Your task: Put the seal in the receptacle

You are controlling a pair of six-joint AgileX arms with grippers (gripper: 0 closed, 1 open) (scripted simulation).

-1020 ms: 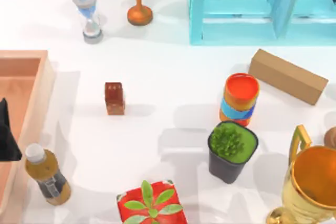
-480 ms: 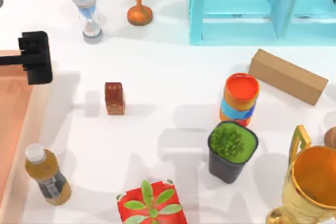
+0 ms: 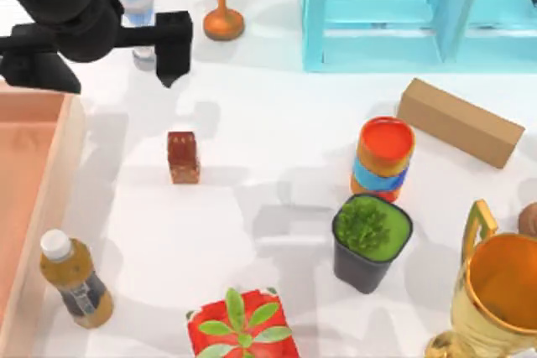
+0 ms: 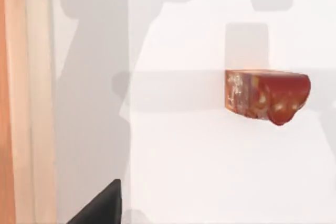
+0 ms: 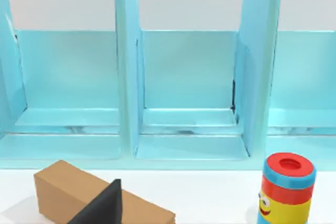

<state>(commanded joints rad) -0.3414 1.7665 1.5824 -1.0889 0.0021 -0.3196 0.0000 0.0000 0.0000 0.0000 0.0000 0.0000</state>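
Top view: my left hand (image 3: pixel 172 60) hovers upper-left, can't tell how open, holding nothing. Seal (image 3: pixel 183 157) stands upright on the surface at its 6 o'clock, receptacle (image 3: pixel 63 153) at the seal's 9.

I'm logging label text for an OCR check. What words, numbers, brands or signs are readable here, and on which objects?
None can be read.
The bottle has a dark label, but no letters can be made out on it.
The striped can carries a cartoon face, not text.
The seal shows pale mottled marks on its side, no legible characters.
The red box shows a leaf picture only.
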